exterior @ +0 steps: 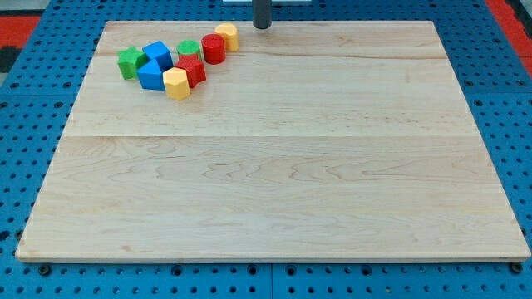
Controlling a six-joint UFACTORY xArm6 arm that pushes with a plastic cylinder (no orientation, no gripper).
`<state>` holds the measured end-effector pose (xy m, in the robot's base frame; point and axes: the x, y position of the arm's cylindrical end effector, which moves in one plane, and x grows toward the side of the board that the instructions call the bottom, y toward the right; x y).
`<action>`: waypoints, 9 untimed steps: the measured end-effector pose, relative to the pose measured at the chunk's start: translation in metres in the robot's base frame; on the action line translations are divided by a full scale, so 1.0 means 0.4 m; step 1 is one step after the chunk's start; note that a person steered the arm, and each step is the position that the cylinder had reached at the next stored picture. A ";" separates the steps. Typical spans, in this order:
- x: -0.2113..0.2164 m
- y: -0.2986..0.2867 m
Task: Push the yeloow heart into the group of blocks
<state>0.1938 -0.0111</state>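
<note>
wooden board (274, 166) on blue pegboard (33, 166)

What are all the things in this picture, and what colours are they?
Wooden board: one, pale wood, fills most of the view.
Pegboard surface: one, blue with holes, around the board.
Green blocks: two; one star-like at the cluster's left end, one partly hidden at the back.
Blue blocks: two, touching; one behind, one in front.
Red blocks: two; a round one, another lower left of it.
Yellow blocks: two; one at the cluster's top right, touching the round red one; one at the front. Which is the heart is hard to tell.
My tip: one, dark rod, top edge, right of the upper yellow block, apart from it.
</note>
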 end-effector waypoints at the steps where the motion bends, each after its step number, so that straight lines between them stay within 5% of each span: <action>1: 0.028 -0.061; 6: 0.114 -0.265; 8: 0.060 -0.577; 9: 0.105 -0.572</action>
